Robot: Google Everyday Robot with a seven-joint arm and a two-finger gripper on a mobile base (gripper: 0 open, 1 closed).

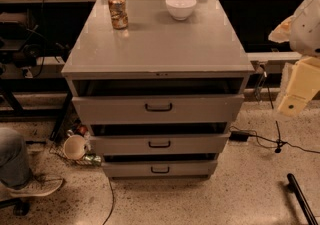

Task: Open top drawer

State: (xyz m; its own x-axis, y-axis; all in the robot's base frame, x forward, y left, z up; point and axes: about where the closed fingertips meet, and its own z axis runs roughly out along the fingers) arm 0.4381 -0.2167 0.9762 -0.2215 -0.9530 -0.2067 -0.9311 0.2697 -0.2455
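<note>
Gripper (299,89) at 3 o'clock, grip state open, well apart from top drawer (200,109); handle (158,107) untouched

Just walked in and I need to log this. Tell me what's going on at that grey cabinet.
Nothing is being handled right now. The robot's gripper hangs off to the right of the cabinet, level with the top drawer but clear of it, and the drawer's black handle is untouched. A dark gap shows above the drawer's front, so it may be slightly out. A can and a white bowl stand on top.
</note>
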